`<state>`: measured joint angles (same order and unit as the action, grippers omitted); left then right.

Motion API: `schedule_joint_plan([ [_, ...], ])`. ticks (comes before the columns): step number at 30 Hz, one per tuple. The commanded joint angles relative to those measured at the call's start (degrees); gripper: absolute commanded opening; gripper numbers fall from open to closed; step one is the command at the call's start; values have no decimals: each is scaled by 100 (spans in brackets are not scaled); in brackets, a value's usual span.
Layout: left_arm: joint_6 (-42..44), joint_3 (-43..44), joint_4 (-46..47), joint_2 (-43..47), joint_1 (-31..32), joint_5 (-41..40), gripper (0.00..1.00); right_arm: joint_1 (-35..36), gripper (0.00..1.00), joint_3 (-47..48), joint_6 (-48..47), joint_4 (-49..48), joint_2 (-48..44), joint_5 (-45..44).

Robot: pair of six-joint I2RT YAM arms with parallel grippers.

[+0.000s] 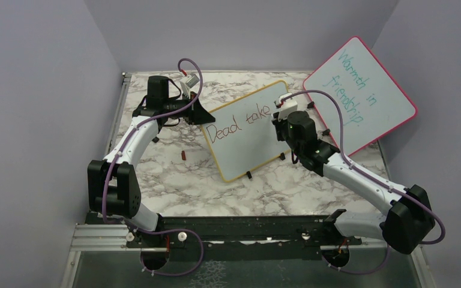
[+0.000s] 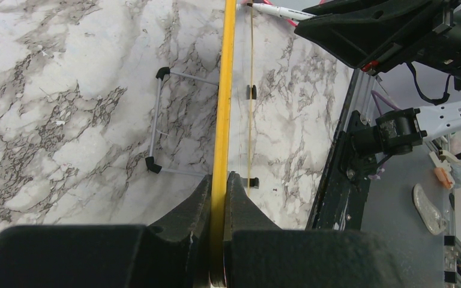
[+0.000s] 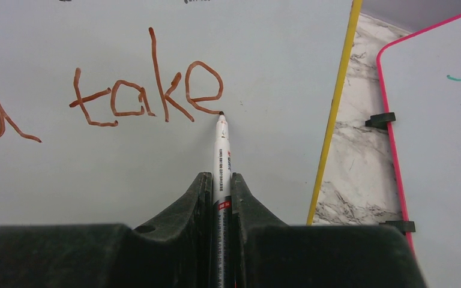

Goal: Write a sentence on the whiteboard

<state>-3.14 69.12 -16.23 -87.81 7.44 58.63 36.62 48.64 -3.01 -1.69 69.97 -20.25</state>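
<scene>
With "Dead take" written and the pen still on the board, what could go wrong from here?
1. The left gripper pinches only the whiteboard frame edge; pen pressure might pivot or slip it.
2. The marker tip sits at the end of "take"; dragging off could smear the letter.
3. The pink board stands close by; the right gripper might bump it.

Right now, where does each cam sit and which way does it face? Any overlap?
Top: above and behind the bases, looking down on the table, both arms, both boards.
Left wrist: on the left gripper, sighting along the whiteboard edge it clamps; own fingers show.
Right wrist: on the right gripper, facing the board; own fingers grip a marker at "take".
Shared: the yellow-framed whiteboard, in all three.
</scene>
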Motion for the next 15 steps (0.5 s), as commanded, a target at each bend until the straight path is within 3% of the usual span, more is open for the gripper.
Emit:
schedule_joint_plan([
  [1,621,-83,-355,-256,-99,-1125,0,-32,1,-83,4,-200,6,-158],
  [15,604,-77,-355,-289,-103,-1152,0,38,0,-281,-49,84,-704,526],
])
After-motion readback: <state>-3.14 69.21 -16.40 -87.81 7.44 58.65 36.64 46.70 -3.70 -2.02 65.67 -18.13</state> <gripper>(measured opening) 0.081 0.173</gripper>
